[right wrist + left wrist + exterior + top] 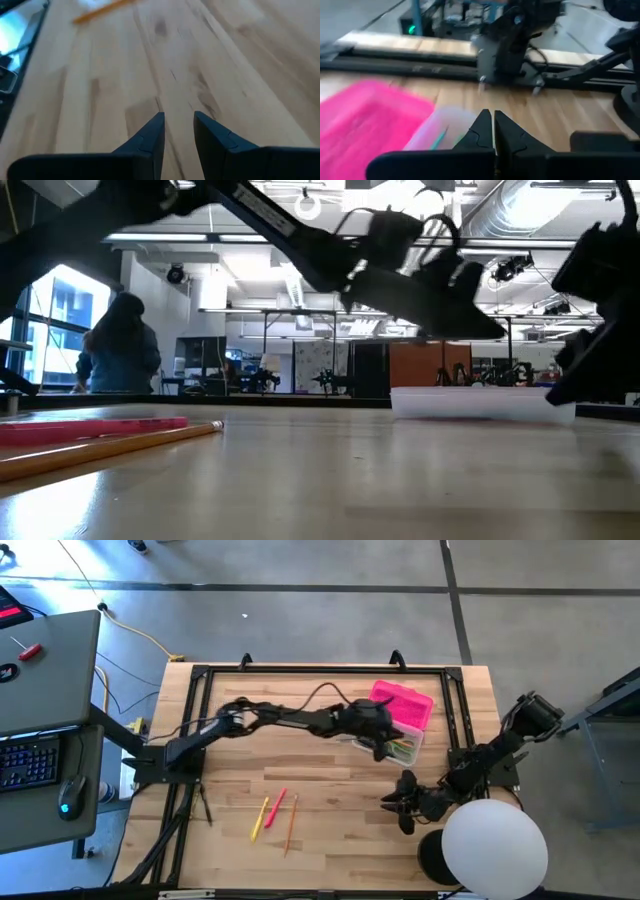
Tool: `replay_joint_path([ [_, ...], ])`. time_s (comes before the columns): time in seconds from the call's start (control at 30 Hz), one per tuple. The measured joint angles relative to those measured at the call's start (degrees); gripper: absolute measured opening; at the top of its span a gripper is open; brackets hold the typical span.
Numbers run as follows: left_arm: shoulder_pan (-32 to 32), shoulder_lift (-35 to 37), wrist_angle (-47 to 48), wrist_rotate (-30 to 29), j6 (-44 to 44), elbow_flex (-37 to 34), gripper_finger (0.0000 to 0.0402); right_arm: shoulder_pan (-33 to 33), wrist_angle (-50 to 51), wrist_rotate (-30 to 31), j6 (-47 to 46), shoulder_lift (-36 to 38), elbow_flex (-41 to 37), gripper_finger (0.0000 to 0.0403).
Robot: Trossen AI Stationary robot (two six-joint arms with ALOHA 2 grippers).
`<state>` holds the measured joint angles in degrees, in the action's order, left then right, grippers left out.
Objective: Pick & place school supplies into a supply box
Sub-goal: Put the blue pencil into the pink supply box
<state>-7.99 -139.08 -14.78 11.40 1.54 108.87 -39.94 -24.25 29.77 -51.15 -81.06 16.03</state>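
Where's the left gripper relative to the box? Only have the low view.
Observer: Left gripper is over the open box.
Operator: Holding anything?
Observer: In the left wrist view its fingers are shut, with nothing visible between them.
Operator: How many items still on the table?
Observer: Four in the high view: a black pen by the left rail and, lying close together, yellow pen, pink-red pen, orange pencil.
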Motion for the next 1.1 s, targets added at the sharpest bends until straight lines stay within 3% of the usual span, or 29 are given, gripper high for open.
replay_joint_path([
  [0.17, 0.15, -8.17, 2.03, 0.32, -3.48, 12.80, 0.0047, 0.02, 4.37, 0.29, -2.84, 0.00, 0.00, 0.0083],
  [0.3, 0.11, -12.53, 2.74, 0.20, -4.39, 17.80, 0.0045, 0.02, 4.24, 1.82, -2.59, 0.00, 0.00, 0.0083],
  [0.5, 0.11, -13.01, 4.04, -3.23, -7.85, 19.05, 0.0045, 0.02, 4.37, 2.52, -2.43, 0.00, 0.00, 0.0083],
  [0.6, 0.13, -13.05, 5.08, -5.72, -8.22, 18.98, 0.0068, 0.02, 4.34, 2.65, -2.45, 0.00, 0.00, 0.0083],
  [0.87, 0.17, -13.03, 5.74, -5.70, -7.32, 18.98, 0.0146, 0.02, 3.87, 2.92, -2.65, 0.00, 0.00, 0.0083],
  [1.1, 0.13, -11.84, 13.32, -5.41, -6.70, 24.36, 0.0165, 0.02, 3.88, 8.86, -0.49, 0.00, 0.00, 0.0083],
])
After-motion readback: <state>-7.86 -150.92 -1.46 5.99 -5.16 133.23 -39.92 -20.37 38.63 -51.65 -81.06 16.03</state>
